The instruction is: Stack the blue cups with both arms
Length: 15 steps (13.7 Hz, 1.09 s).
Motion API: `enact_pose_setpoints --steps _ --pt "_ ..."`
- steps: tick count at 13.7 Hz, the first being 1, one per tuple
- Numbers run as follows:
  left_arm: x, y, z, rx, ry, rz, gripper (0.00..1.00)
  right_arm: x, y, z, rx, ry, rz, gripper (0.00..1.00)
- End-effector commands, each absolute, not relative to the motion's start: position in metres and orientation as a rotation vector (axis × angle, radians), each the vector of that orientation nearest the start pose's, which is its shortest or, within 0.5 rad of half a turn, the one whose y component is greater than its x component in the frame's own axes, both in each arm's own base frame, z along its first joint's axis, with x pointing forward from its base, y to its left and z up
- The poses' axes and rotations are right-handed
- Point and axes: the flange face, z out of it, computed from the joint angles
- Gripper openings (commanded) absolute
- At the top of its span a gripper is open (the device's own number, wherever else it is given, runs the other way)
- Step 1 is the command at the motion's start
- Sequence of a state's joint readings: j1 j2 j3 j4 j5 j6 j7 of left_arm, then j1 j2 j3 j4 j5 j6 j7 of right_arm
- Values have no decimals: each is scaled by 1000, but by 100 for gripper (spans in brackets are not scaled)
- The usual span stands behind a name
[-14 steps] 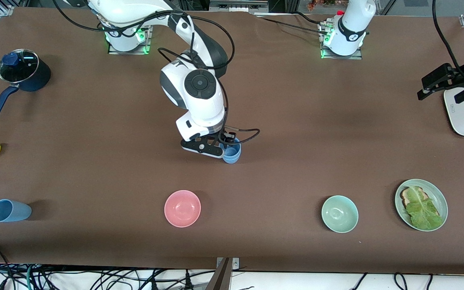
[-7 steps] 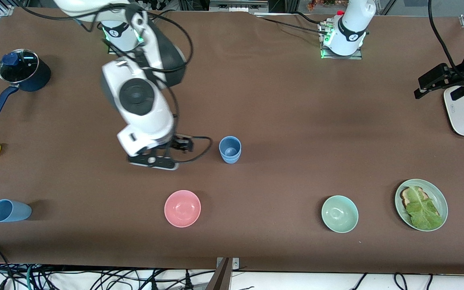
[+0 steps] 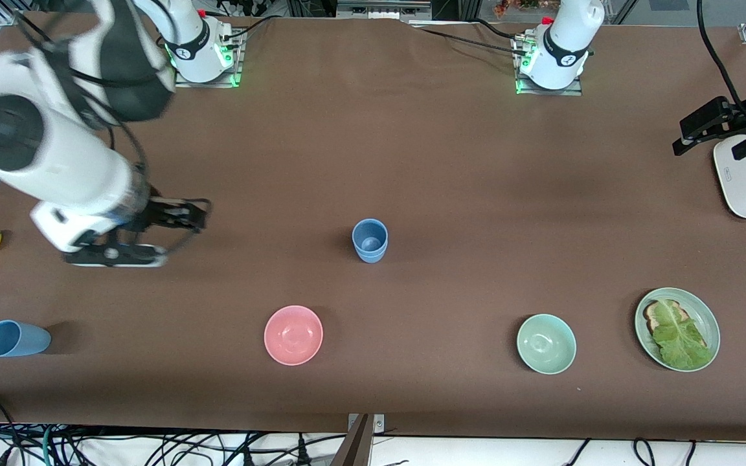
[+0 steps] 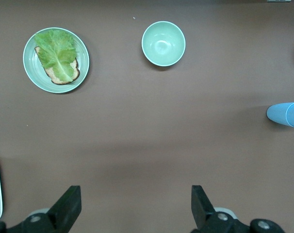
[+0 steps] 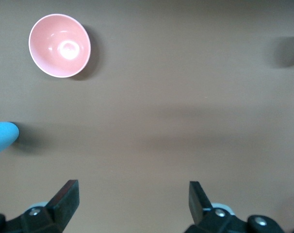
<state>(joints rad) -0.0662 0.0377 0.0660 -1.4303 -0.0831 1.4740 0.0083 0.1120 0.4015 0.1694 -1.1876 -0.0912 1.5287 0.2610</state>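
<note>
While the upright cup (image 3: 370,240) stood mid-frame as the stack base, the right gripper (image 3: 114,254), fingers spread and empty, hung at the frame's left, probably heading for the dark pot in the upper left corner. Left gripper (image 3: 710,129) waited at the right edge, also spread and empty.

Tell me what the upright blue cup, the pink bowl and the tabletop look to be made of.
Upright blue cup: probably matte plastic; even colour, no glare. Pink bowl: glossier, perhaps glazed ceramic or melamine; a bright highlight sits inside it. Tabletop: a brown matte covering, maybe cloth or felt; it shows no reflections.
</note>
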Motion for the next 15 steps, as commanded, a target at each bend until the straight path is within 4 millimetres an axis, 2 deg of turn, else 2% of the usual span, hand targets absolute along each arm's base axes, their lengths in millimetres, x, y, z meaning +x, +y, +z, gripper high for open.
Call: enact_pose_setpoints --steps 1,3,5,8,10,14,15 --pt "557 -8 655 -3201 71 15 100 607 103 591 -3172 -21 74 100" --pt "558 -8 653 -3201 61 20 100 580 77 604 -3163 44 80 100" --pt "559 -8 653 -3201 61 20 100 564 65 608 -3162 54 88 100" --pt "560 -7 652 -3200 61 25 100 555 41 613 -3128 35 88 100" --pt "560 -3 651 -3200 51 25 100 547 34 610 -3106 61 109 100" --pt "559 2 653 -3202 35 22 100 549 22 610 -3106 88 103 100" --pt "559 2 653 -3201 34 24 100 549 10 610 -3104 114 103 100"
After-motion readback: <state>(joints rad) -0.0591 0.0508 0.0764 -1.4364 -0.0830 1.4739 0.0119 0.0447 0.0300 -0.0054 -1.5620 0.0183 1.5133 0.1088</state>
